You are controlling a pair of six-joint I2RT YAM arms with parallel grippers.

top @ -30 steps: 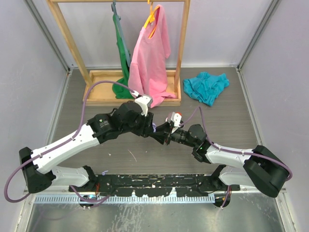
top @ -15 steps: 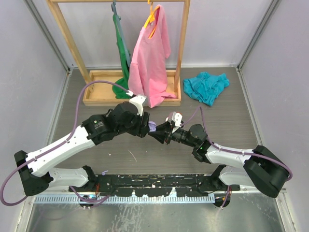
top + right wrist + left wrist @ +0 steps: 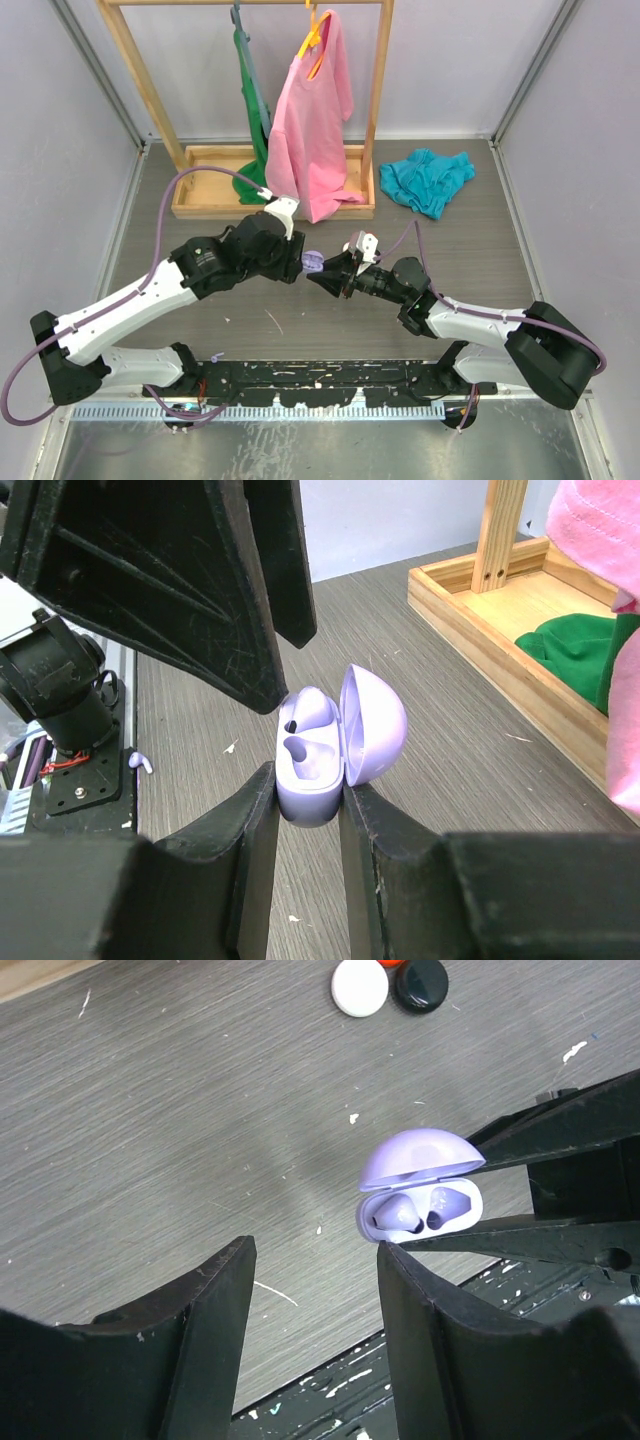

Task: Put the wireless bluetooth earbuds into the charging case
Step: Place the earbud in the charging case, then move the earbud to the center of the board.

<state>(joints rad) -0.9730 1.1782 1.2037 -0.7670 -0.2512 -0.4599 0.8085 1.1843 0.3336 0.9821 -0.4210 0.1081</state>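
— What has changed for us in this last second?
— Our left gripper (image 3: 315,1260) has drawn back leftward from the lilac plastic charging case (image 3: 418,1185). A second ago it covered the case in the top view; now the two stand just apart. Its fingers are spread, with nothing between them.
— And the case?
— It is off the table with its lid up, pinched at its base by our right gripper (image 3: 305,800).
— So a bud went in?
— We judge so. One tiny lilac earbud (image 3: 397,1216) sits in one socket, and the other socket looks dark and empty.
— What can't we make out?
— Whether that bud is fully seated. A tiny lilac stemmed piece (image 3: 141,762) lies by the near rail; it may be the mate. As for the round white piece (image 3: 360,987) and round black piece (image 3: 420,982) on the grey wood-grain table (image 3: 150,1110), we cannot tell whether they are buds or other cases.
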